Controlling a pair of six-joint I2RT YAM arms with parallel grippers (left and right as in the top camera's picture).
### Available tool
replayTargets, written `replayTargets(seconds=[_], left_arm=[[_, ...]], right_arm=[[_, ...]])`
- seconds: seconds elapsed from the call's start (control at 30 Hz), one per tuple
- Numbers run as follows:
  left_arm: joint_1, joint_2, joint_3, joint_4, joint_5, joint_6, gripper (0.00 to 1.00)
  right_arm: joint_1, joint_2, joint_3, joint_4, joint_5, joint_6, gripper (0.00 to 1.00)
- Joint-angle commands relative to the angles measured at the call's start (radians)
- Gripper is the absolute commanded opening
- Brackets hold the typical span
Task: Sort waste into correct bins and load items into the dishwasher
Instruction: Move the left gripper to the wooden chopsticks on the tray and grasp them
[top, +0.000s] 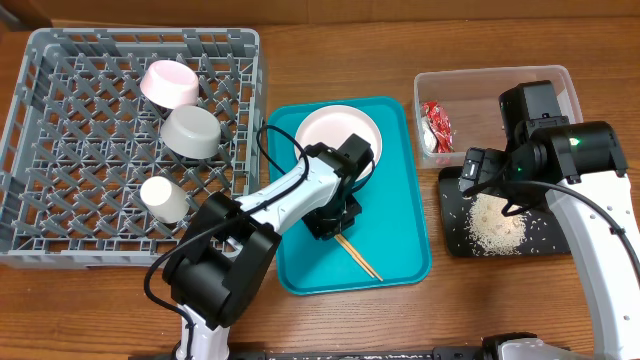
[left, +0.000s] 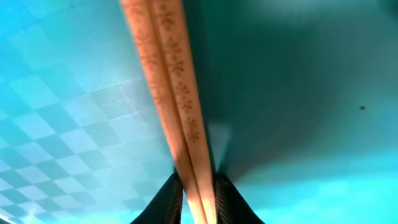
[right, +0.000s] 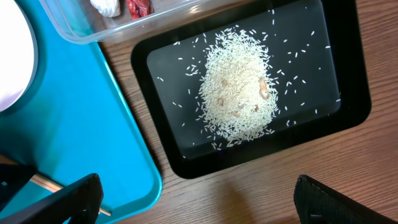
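Note:
My left gripper (top: 335, 222) is down on the teal tray (top: 400, 160), shut on the wooden chopsticks (top: 358, 256); in the left wrist view the pair of chopsticks (left: 171, 93) runs up between the black fingertips (left: 198, 198). The white plate (top: 338, 135) lies on the tray behind it. The pink bowl (top: 168, 82), grey-white bowl (top: 190, 131) and white cup (top: 164, 198) sit in the grey dish rack (top: 60, 120). The red wrapper (top: 437, 120) lies in the clear tub (top: 560, 80). The rice pile (right: 239, 90) lies in the black tray (right: 348, 74). My right gripper (right: 196, 199) is open and empty above the table near it.
The teal tray's corner (right: 93, 124) lies left of the black tray, with the clear tub's edge (right: 124, 28) above it. Bare wooden table (right: 261, 186) lies below the black tray.

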Motion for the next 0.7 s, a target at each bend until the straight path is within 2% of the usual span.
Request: replayTargets(seconds=[0.0,0.07,0.2,0.4,0.67], left_arm=[[0.006,0.043,-0.011,0.0,-0.015,-0.008,0.11],[0.02,0.043,-0.011,0.0,-0.013,-0.007,0.04],[0.044,0.043,-0.011,0.0,0.013,0.0,0.04],[0.083,0.043,-0.01,-0.002,0.039,0.077,0.04],[0.113,0.012,0.009,-0.008,0.007,0.17,0.04]], right_arm=[[-0.003,-0.007,0.018,0.004,0.015,0.006,1.0],[-0.003,-0.007,0.018,0.004,0.015,0.006,1.0],[-0.003,-0.007,0.018,0.004,0.015,0.006,1.0],[-0.003,-0.007,0.018,0.003,0.015,0.006,1.0],[-0.003,-0.007,0.018,0.003,0.015,0.003,1.0]])
